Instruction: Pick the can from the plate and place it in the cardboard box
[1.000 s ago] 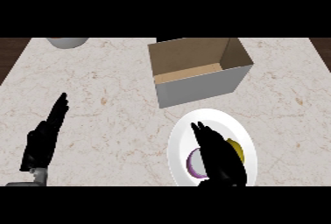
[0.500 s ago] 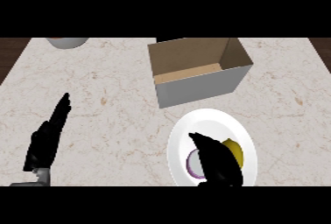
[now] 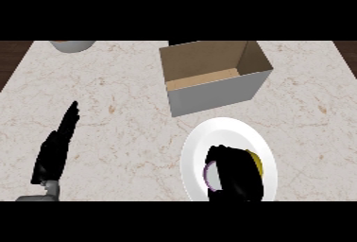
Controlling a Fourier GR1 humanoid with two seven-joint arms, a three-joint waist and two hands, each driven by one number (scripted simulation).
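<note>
In the head view, the right hand (image 3: 235, 172) sits over the white plate (image 3: 199, 151) at the lower right of the frame, its fingers curled down round the can (image 3: 209, 174), of which only a purple-rimmed edge shows at the left of the hand, while a yellow sliver of the lemon shows at the right. The open cardboard box (image 3: 213, 73) stands at upper centre, just above the plate's top rim with a narrow strip of marble counter (image 3: 125, 94) between them. The left hand (image 3: 55, 151) rests at the lower left with straight fingers holding nothing, a wide stretch of bare counter between it and the plate, and a grey bowl (image 3: 70, 45) is cut by the top left edge.
</note>
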